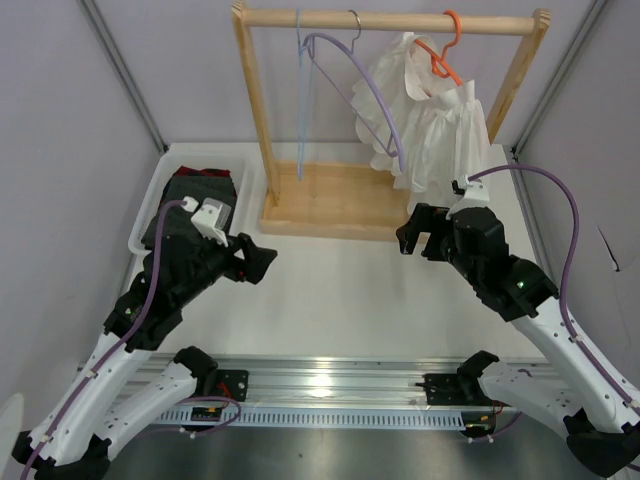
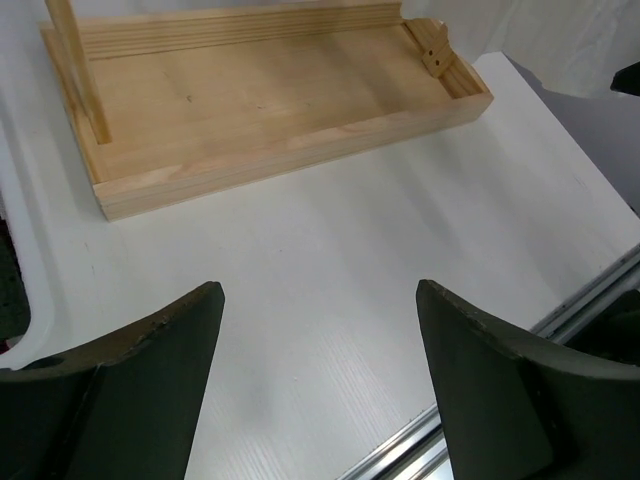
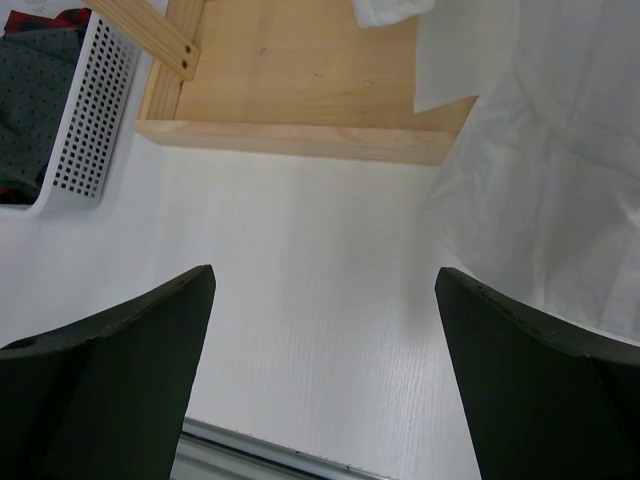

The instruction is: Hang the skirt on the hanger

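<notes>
Charcoal dotted skirt [image 1: 200, 195] lies bundled in the white basket [image 1: 247, 185], near my left gripper [image 1: 262, 260]; the pale-blue hanger [image 1: 301, 110] hangs on the wooden rail [image 1: 400, 19]. I hold it and my right gripper [image 1: 405, 238] spread and empty, apparently poised for the pick.

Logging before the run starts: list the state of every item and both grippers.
skirt, lying in the basket, unhung.
hanger, empty, hanging on the rail.
lilac hanger, empty, on the rail.
white garment, hung on the orange hanger.
left gripper, open, empty.
right gripper, open, empty.
</notes>
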{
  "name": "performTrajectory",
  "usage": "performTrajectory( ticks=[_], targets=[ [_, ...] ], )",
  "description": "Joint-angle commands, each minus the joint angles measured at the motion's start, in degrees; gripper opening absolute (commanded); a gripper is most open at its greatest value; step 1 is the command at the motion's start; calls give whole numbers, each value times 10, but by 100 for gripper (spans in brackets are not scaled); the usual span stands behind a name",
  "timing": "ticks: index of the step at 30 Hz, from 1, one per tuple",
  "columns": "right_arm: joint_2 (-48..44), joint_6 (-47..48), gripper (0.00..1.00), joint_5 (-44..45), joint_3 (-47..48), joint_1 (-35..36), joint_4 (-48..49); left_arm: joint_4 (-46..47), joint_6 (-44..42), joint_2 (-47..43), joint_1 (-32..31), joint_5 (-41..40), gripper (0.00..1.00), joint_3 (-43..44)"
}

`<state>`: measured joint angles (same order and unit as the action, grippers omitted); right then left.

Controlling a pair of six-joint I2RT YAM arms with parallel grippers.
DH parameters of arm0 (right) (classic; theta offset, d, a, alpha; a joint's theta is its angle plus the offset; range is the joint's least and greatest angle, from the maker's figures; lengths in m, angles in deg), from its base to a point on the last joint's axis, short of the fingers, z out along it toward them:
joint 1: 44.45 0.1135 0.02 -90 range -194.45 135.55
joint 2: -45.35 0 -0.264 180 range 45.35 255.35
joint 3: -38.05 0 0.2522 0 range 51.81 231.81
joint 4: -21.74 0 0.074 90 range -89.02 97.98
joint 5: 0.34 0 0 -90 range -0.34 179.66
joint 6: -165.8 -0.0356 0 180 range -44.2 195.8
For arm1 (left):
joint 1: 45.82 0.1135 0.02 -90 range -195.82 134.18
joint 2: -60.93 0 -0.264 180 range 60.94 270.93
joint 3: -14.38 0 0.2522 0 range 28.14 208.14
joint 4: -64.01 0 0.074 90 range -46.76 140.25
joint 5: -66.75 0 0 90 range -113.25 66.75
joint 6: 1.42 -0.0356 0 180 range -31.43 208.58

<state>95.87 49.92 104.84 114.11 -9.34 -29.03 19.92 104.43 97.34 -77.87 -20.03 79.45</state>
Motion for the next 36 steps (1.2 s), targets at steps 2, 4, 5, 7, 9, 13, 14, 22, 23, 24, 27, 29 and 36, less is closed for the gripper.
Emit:
performTrajectory(
  ticks=[2,4,5,7,9,13,14,22,23,24,27,29,36],
  targets=[
    [-1,2,99,7,2,-3,12,14,-14,2,-3,-53,85,13],
    [0,1,99,8,2,-3,9,5,-15,11,-3,-86,85,21],
    [4,1,99,6,2,-3,7,-1,-14,19,-2,-108,85,25],
    [10,2,99,-4,3,-3,5,-29,-2,45,4,-182,85,49],
    [19,1,99,-10,3,-3,5,-43,9,102,47,-193,84,84],
    [37,-4,99,-29,9,-3,-4,-27,44,188,187,-73,80,106],
    [39,-6,99,-32,11,-3,-5,-14,49,215,213,-79,80,107],
    [34,-10,99,-54,5,-3,-8,-40,49,370,254,-200,73,165],
    [34,-8,99,-55,5,-3,-9,-43,44,379,253,-213,71,170],
    [34,-7,99,-54,4,-3,-10,-52,37,398,254,-226,71,178],
    [32,-1,100,-57,4,-3,-13,-56,15,422,254,-281,71,191],
    [31,0,99,-60,5,-3,-14,-64,8,448,254,-303,69,201],
    [27,0,99,-54,1,-5,-17,-85,-23,493,254,-321,69,216]
  ],
)
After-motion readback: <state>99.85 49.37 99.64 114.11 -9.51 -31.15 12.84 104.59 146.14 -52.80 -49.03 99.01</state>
